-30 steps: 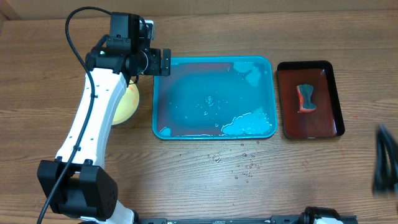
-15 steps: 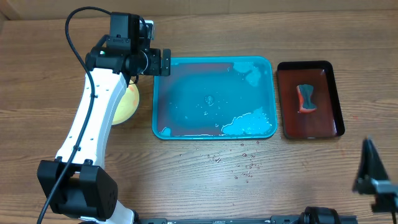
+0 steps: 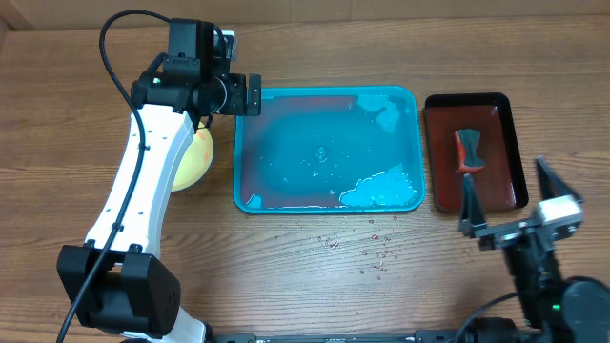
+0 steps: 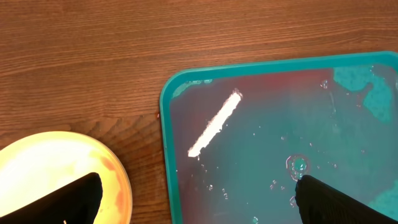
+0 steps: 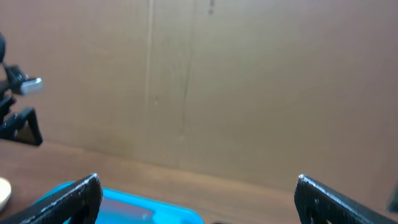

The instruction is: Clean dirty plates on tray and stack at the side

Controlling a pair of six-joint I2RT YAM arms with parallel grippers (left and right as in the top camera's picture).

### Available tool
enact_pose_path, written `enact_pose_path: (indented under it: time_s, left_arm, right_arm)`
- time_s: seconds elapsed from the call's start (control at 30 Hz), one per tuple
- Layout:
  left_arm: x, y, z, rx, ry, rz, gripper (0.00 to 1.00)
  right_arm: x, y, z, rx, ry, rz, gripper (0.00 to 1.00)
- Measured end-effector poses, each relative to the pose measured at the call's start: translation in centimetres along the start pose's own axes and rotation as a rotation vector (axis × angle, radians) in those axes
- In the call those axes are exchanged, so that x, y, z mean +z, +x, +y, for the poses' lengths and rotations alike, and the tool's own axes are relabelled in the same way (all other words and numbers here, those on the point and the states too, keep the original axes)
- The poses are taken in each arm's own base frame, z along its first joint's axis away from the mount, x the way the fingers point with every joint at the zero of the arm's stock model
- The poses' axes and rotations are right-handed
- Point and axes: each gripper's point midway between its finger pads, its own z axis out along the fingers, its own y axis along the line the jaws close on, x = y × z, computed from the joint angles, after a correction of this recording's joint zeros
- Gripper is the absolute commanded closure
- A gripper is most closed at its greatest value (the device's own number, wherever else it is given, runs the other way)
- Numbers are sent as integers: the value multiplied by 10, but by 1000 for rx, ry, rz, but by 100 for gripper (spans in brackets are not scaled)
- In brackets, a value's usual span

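Turquoise tray (image 3: 412, 95) holds only suds (image 3: 381, 189), yellow plate (image 3: 191, 157) sits beside it on desk (image 3: 315, 276), so L gripper (image 3: 252, 94) & R gripper (image 3: 508, 195) hang w/ jaws released, empty, task prob. near done.

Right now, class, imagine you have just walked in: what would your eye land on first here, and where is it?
The big blue tray in the middle of the table stands out first, awash with pinkish water and patches of foam. Just left of it a yellow plate peeks out from under a white robot arm, and to the right a small dark tray holds a red scrubber.
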Motion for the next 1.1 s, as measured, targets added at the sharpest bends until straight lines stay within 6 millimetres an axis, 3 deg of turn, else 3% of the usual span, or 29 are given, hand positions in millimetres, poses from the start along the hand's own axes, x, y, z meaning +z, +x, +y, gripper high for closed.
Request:
enact_pose_path:
  time_s: [0.1, 0.27, 0.63, 0.97, 1.1]
  left_arm:
    - [0, 0, 0, 0, 0, 1, 0]
    - [0, 0, 0, 0, 0, -1, 0]
    - [0, 0, 0, 0, 0, 0, 0]
    - [0, 0, 0, 0, 0, 0, 0]
    - [0, 0, 0, 0, 0, 0, 0]
  right_arm:
    - [-2, 38, 7, 0, -19, -11, 0]
    - [-8, 76, 13, 0, -29, -12, 0]
    - [-4, 109, 15, 10, -32, 28, 0]
    - [-5, 157, 6, 41, 28, 158, 0]
    - [-5, 157, 5, 48, 34, 161, 0]
